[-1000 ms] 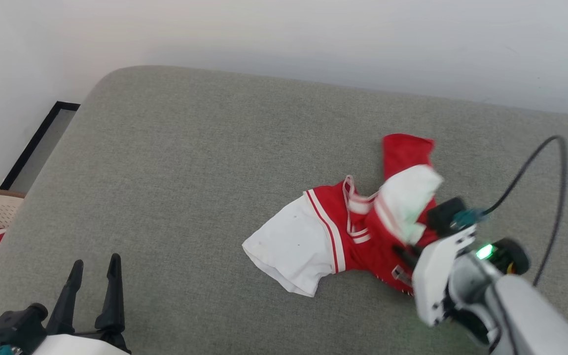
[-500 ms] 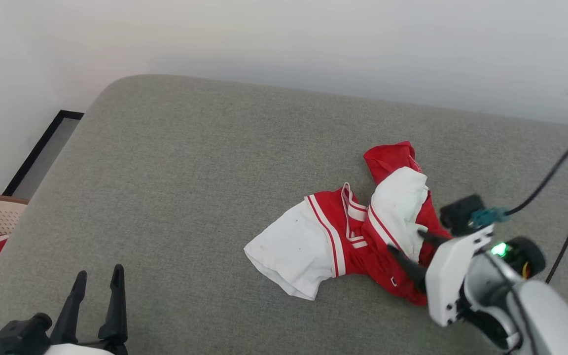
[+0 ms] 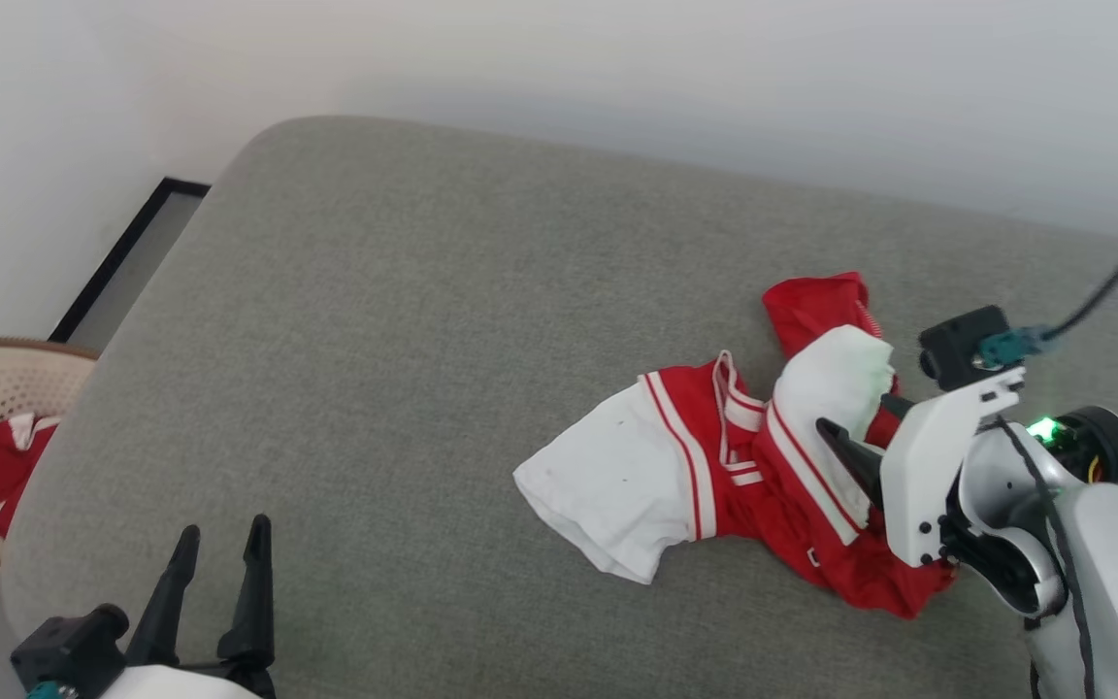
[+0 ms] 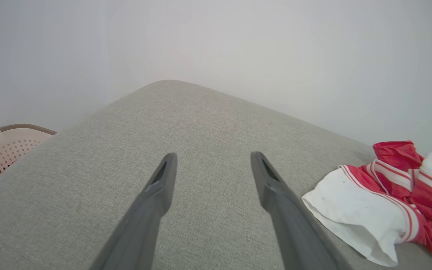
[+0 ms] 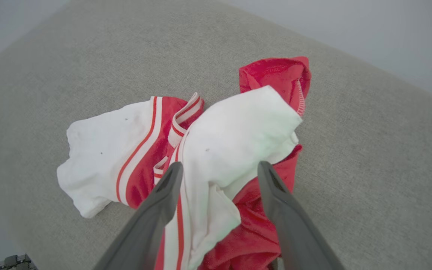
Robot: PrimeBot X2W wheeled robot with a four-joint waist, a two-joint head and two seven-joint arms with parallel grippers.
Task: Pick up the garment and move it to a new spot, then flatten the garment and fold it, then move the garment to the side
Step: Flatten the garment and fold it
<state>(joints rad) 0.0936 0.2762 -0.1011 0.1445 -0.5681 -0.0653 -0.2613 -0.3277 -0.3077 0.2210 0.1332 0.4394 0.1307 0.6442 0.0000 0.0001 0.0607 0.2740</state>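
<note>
Newly opened, right gripper (image 5: 219, 165) is hovering over the crumpled garment (image 3: 763, 505), jaws spread; left gripper (image 4: 213, 155) is hanging well apart from it, jaws open.

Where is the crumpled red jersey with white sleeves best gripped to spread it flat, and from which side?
Probably the outer hem of the flat white sleeve of the red jersey, approached from the robot's left. That sleeve lies spread on the grey fabric cushion with a free edge, while the other sleeve is folded over the bunched red body.
</note>
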